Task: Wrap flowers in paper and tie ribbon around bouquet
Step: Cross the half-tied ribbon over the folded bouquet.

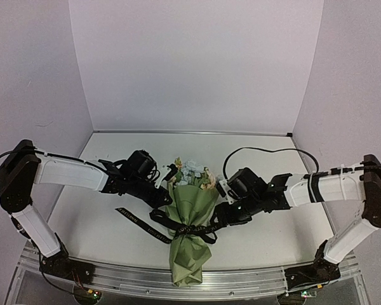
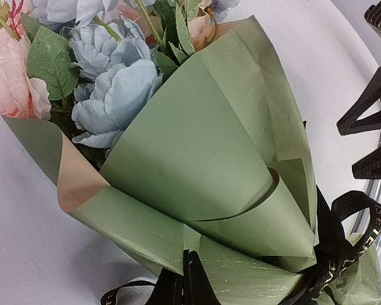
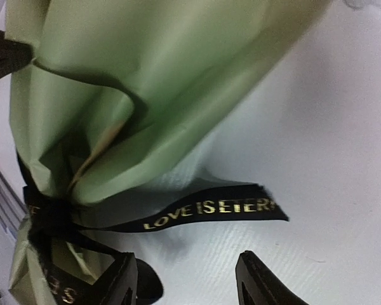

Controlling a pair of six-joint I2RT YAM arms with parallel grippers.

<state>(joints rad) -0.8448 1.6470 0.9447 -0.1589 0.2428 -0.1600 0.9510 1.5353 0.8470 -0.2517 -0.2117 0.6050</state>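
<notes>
Your bouquet (image 1: 190, 219) lies flat on the table (image 1: 114, 171) between your two pincers. Its wide end points away from the arm bases and its narrow end toward them. The paper (image 2: 197, 146) is rolled into a cone, olive face out, with a tan strip of the other face showing along one folded edge. The flowers (image 2: 111, 95), pale blue, white and peach, show at the wide end. The ribbon (image 3: 209, 213) is knotted round the cone's narrow part. One long tail runs out toward your left pincer's side and a shorter one toward the right.

Your right pincer (image 3: 187, 259) is released, and bare table and a loop of the ribbon show between its fingers. The gold-lettered ribbon tail lies just ahead of that gap, apart from both fingers. The knot sits ahead and off to one side, with the paper beyond it.

Your left pincer (image 1: 168, 192) is clenched, its tip close against the cone's side near the wide end. You cannot tell whether it pinches anything. Straight ahead of it the paper folds fill the view, with the flowers beyond.
</notes>
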